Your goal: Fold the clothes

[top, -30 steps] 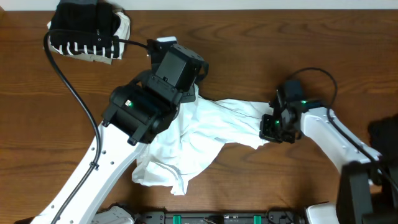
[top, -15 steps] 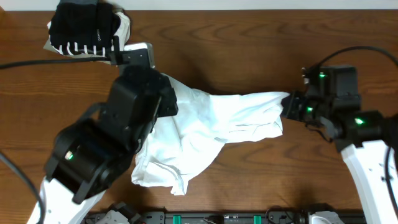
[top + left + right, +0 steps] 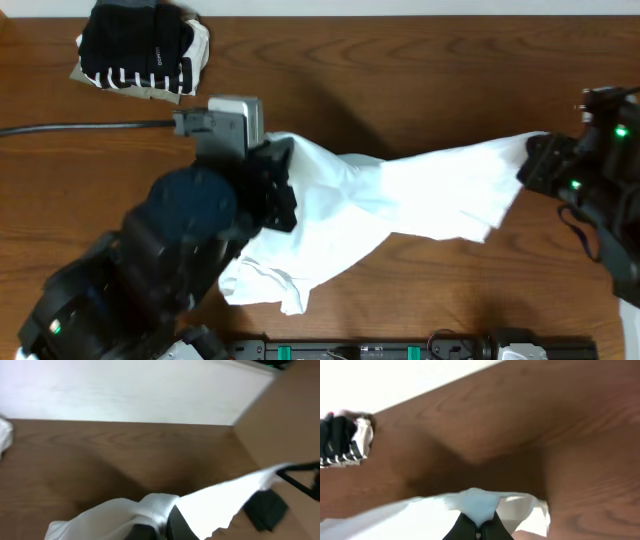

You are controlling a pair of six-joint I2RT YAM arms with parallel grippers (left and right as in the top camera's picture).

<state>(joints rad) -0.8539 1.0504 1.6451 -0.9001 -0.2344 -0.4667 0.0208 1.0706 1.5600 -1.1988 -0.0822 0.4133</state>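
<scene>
The clothes in hand are a large white T-shirt (image 3: 400, 195), stretched in the air between both arms, its lower part trailing on the table (image 3: 400, 60). My left gripper (image 3: 283, 162) is shut on the shirt's left end; in the left wrist view the cloth (image 3: 150, 507) bunches over the gripper (image 3: 165, 527). My right gripper (image 3: 533, 160) is shut on the right end, with a pinched fold (image 3: 479, 502) above the gripper (image 3: 477, 532). A folded pile of black, striped and beige garments (image 3: 140, 48) sits at the far left corner.
The left arm's bulk (image 3: 170, 260) hides the near left of the table. A black cable (image 3: 90, 127) runs in from the left edge. A dark shape (image 3: 267, 507) lies on the table below the stretched shirt's right end. The folded pile (image 3: 342, 440) also shows far off.
Both arms have risen and drawn apart. The right gripper has moved far to the right with the shirt's end, pulling the cloth out long. The left arm has come up close to the camera.
</scene>
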